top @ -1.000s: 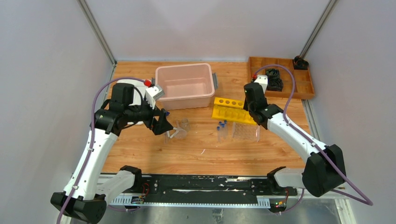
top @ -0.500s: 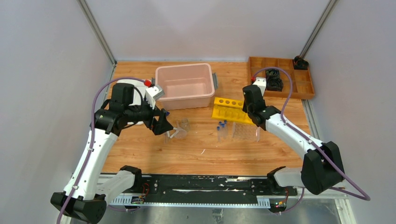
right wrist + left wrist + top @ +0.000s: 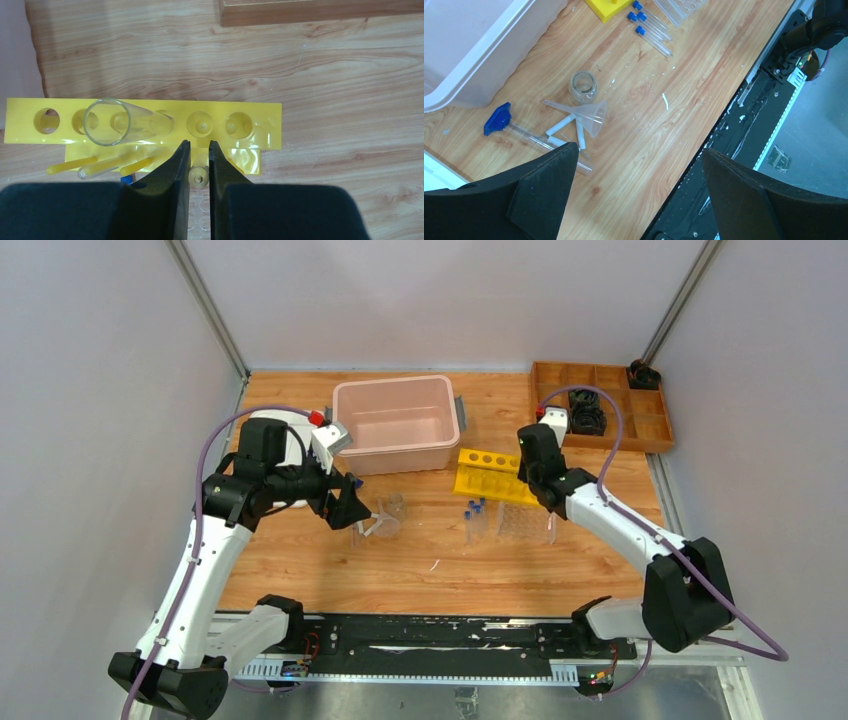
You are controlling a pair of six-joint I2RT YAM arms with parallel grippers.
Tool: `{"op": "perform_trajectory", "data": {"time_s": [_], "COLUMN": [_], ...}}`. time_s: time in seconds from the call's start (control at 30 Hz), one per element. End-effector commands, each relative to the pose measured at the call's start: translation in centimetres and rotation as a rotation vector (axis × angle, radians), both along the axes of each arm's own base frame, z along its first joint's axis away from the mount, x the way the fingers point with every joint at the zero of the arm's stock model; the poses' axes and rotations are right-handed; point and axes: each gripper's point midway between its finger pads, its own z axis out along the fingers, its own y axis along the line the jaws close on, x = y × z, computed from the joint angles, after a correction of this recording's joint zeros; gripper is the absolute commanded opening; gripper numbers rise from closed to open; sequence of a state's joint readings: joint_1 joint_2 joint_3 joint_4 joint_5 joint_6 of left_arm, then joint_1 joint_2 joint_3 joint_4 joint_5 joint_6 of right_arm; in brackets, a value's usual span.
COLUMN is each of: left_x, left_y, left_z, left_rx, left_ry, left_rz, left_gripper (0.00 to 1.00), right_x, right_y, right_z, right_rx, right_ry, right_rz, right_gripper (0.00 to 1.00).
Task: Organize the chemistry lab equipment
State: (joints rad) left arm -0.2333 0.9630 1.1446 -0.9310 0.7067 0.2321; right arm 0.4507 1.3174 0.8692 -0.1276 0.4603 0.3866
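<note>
The yellow six-hole tube rack stands upright on the table, its holed face towards the right wrist view. A clear open tube sticks through one hole. My right gripper is at the rack's right end, with its jaws nearly together on a clear test tube. My left gripper is wide open and empty above the table, beside the funnel and the small clear beaker. Blue-capped tubes and the clear rack lie in front of the yellow rack.
A pink bin stands at the back centre. The wooden compartment tray with black ring parts is at the back right. A long clear tube with a blue flat end and white pieces lie by the funnel. The table's front edge is close in the left wrist view.
My right wrist has shifted a little downwards, closer over the yellow rack. The left arm and the loose items have not moved.
</note>
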Motion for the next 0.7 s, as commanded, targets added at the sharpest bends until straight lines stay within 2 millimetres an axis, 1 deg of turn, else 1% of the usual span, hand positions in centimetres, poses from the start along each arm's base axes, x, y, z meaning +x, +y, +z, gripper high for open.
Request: {"op": "perform_trajectory", "data": {"time_s": [0.0, 0.33, 0.5, 0.53, 0.67], "left_x": [-0.2, -0.2, -0.3, -0.2, -0.2], "left_y": [-0.3, -0.3, -0.3, -0.3, -0.4], "left_z": [1.5, 1.9, 2.0, 2.0, 1.9], "left_rx": [-0.020, -0.020, -0.022, -0.022, -0.024], "left_ry": [-0.050, -0.061, -0.065, -0.065, -0.057], "left_rz": [-0.021, -0.021, -0.030, -0.031, -0.031], "left_gripper": [1.00, 1.00, 1.00, 1.00, 1.00], "right_x": [0.0, -0.4, -0.9, -1.0, -1.4], "right_y": [-0.6, -0.2, -0.4, -0.5, -0.7], "right_z": [-0.8, -2.2, -2.5, -2.5, -2.3], "right_rx": [0.007, 0.021, 0.013, 0.013, 0.017], "right_ry": [0.008, 0.048, 0.064, 0.065, 0.060], "right_rz": [-0.027, -0.016, -0.020, -0.023, -0.025], "right_gripper": [0.00, 0.00, 0.00, 0.02, 0.20]}}
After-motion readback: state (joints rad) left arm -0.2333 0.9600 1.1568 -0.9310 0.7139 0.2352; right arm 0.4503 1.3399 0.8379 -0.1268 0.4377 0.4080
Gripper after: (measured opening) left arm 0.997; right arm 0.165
